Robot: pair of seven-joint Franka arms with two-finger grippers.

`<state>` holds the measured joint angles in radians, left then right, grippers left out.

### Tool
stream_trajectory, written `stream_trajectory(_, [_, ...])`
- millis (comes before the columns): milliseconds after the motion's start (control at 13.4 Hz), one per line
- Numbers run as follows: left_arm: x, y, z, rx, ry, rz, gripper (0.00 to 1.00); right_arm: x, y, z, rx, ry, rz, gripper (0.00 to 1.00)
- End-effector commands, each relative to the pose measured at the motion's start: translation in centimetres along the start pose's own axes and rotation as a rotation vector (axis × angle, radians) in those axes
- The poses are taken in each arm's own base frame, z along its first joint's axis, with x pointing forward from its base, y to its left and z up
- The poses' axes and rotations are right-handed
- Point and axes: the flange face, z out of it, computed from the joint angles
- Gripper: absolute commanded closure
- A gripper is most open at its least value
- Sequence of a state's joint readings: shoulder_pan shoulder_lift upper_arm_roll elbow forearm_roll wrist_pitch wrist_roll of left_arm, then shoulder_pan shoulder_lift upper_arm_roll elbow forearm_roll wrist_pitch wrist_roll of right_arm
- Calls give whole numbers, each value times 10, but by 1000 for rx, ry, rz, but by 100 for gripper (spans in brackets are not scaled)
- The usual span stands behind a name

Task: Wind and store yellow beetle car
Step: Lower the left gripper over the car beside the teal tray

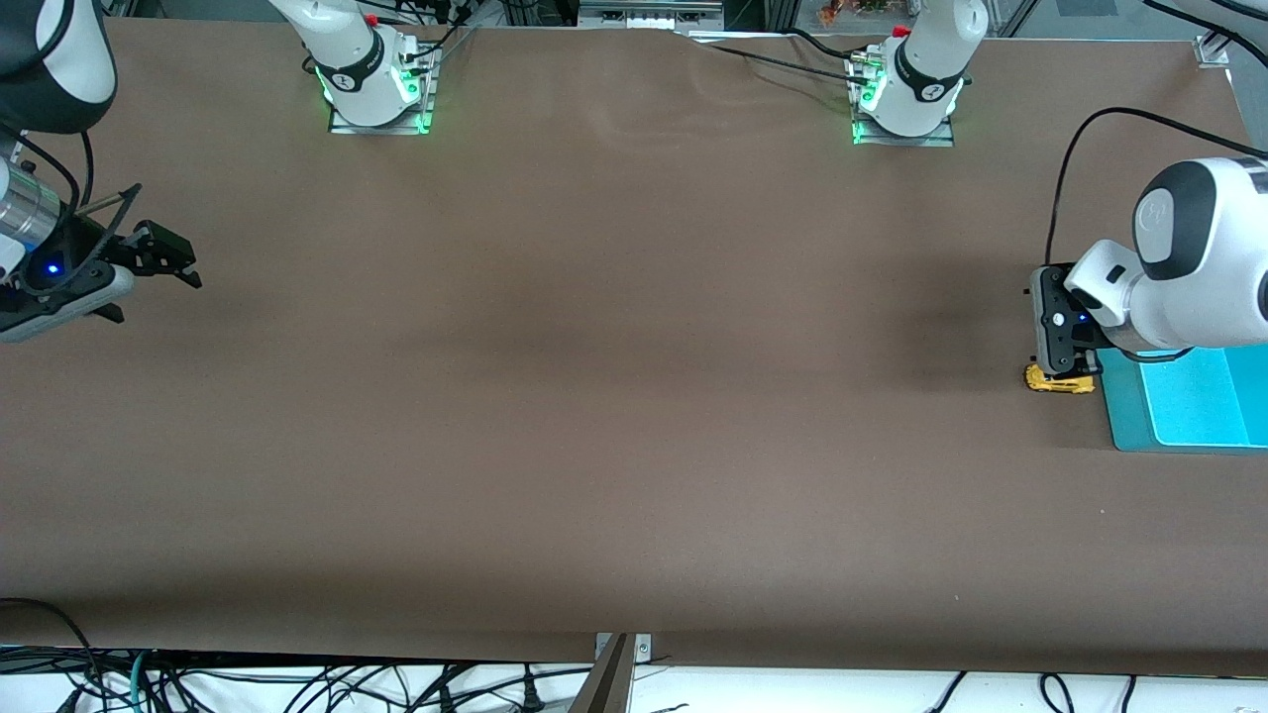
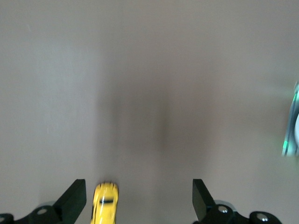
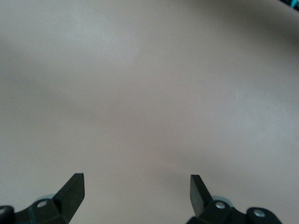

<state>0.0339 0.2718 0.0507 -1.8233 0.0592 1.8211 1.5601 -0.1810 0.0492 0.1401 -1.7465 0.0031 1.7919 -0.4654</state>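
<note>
right gripper moves spread over bare table at right arm's end. left gripper spread, high over yellow beetle car, car below its fingers, untouched, just beside teal tray.

Bright yellow against flat brown.

Yellow beetle car: vivid yellow body, dark windows, black wheels, lying below the black fingers of the left pincer. Desk: plain matt brown, unpatterned, with a darker shadow patch ahead of that pincer. Tray just beside the left pincer: turquoise, paler cyan inside. Right pincer: black fingers, over bare brown. Arm shells white with black joints; bases lit green.
</note>
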Motion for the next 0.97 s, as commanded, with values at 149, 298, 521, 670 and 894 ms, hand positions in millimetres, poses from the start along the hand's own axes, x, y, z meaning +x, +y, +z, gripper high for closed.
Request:
stream_trajectory(149, [-38, 6, 31, 93, -71, 18, 0, -9, -28, -45, 14, -17, 247, 0])
stream_trajectory(298, [-50, 9, 53, 119, -64, 16, 0, -10, -33, -50, 9, -15, 266, 0])
stream_trajectory(521, [-72, 12, 86, 167, -52, 21, 0, -9, -31, -52, 9, -12, 253, 0])
stream_trajectory(670, [-77, 9, 100, 189, -54, 55, 0, -8, -32, -56, 10, -10, 252, 0])
stream_trajectory(894, [-93, 0, 119, 226, -61, 100, 0, -2, -35, -53, 13, -11, 249, 0])
